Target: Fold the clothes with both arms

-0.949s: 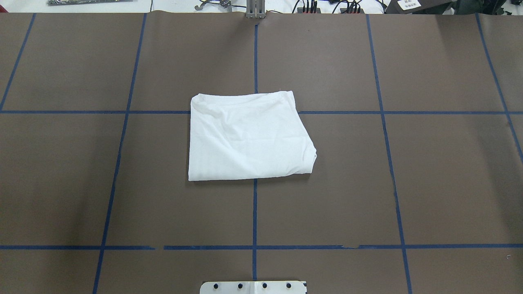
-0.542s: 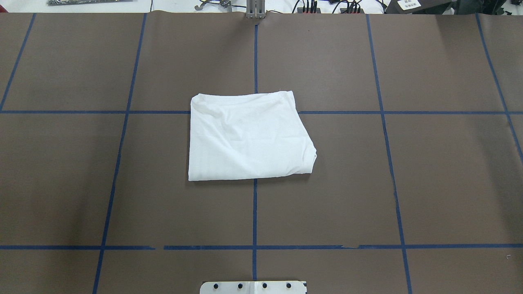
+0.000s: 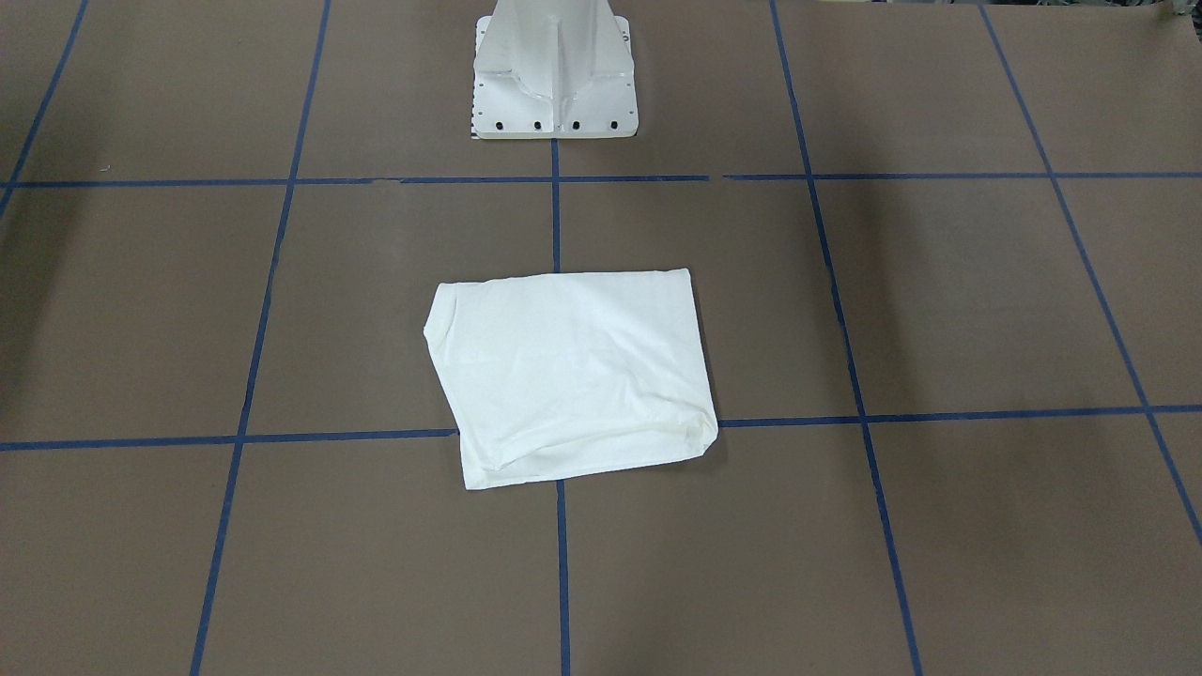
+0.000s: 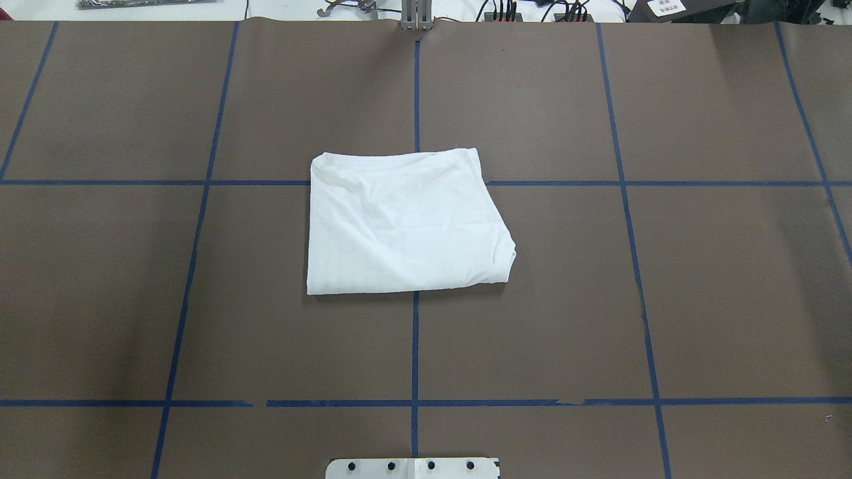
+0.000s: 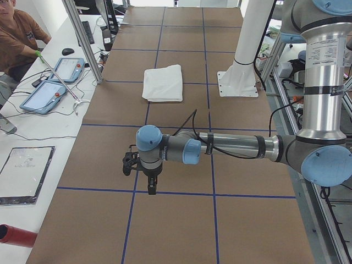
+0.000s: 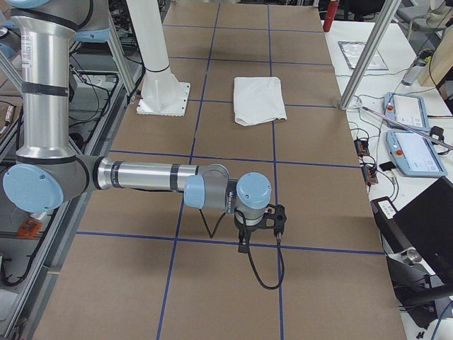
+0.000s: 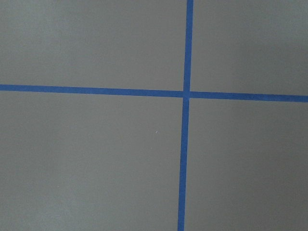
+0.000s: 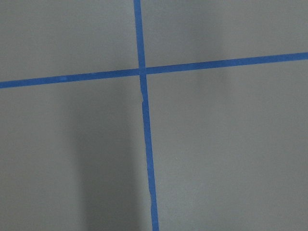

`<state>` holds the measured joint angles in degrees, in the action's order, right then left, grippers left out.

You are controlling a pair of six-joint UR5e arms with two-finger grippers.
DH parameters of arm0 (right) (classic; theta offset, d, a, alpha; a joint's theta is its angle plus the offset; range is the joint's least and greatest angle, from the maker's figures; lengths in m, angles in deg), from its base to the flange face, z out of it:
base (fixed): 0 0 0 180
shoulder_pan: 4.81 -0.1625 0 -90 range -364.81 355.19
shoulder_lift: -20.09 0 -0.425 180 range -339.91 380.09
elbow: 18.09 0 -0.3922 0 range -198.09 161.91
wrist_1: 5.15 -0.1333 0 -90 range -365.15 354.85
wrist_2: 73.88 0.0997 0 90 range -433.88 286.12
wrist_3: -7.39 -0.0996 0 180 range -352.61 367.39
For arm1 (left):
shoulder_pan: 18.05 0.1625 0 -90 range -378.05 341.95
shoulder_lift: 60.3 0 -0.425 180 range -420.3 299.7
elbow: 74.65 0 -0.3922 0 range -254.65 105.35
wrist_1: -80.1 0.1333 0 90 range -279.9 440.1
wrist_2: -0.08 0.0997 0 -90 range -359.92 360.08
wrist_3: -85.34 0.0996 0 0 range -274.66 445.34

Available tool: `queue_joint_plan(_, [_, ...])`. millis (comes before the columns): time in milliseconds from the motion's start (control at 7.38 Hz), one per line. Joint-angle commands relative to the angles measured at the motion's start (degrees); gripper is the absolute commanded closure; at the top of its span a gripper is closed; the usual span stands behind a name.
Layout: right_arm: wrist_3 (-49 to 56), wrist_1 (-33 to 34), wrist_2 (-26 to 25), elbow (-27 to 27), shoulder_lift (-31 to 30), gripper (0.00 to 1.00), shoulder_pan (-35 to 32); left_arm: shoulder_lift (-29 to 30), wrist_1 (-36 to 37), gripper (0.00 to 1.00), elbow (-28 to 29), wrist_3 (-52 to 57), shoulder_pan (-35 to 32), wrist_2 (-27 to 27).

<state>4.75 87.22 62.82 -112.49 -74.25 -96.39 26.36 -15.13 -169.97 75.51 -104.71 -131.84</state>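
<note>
Right now your shirt [image 4: 406,223] lies folded into a rough rectangle at the middle of the table [image 4: 699,299], out in front of the white pedestal [image 3: 554,84]. Expect it to be light, soft and limp, its layers likely to slip. You'd best pinch all the layers at two corners of one edge. The left end effector [image 5: 151,184] and the right end effector [image 6: 244,241] hang over bare table, well apart from the shirt, towards opposite ends. You cannot tell whether either is released or clenched.
</note>
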Motion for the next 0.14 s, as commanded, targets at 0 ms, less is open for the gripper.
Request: queue_joint_plan(0, [-0.08,0.0,-0.04,-0.18,0.03,0.0,0.0,0.0,-0.05,0.0,-0.13,-0.01,0.0,0.0])
